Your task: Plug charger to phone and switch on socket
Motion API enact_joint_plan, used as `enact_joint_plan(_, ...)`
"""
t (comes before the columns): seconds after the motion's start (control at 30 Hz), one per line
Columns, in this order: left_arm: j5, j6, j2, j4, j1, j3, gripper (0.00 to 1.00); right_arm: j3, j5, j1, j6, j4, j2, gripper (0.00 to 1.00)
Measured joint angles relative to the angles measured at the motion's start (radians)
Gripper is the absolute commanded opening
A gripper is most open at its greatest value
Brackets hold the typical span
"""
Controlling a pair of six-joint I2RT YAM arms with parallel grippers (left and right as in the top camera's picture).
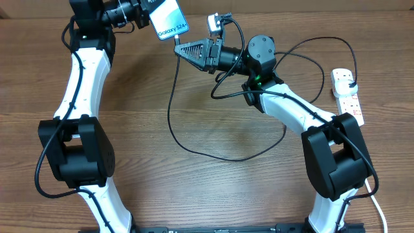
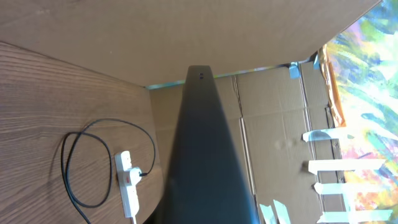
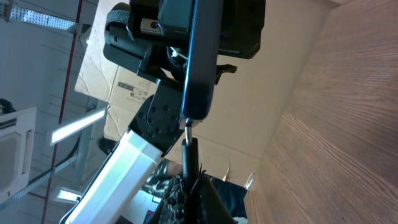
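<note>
From overhead we see the left hand (image 1: 147, 18) closed on the phone (image 1: 169, 23), held clear of the table (image 1: 213, 194) with the screen facing up; the right hand (image 1: 182, 47) is clamped on the head of the charger (image 1: 169, 110), and the phone's lower end lies just up and to the left of its fingertips, so the right hand is plainly the nearer one for the insertion; the socket (image 1: 347, 97) lies well apart at the far right, beyond the right arm's elbow. In the left wrist view the phone (image 2: 202, 155) fills the middle as a long dark edge running away from the camera; we cannot see the fingers here; the socket (image 2: 127, 186) shows beyond, a white plug apparently seated in it. In the right wrist view the connector tip (image 3: 188, 127) stands right at the phone's (image 3: 199, 62) end face, its axis nearly in line with the phone's long axis; whether it is already seated we cannot tell.
</note>
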Motion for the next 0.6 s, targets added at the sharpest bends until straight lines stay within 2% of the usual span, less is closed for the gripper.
enact_joint_plan(0.6,0.003,0.019,0.006,0.0,-0.005,0.0,0.04,0.0,-0.005,0.0,-0.019,-0.037,0.0,0.04)
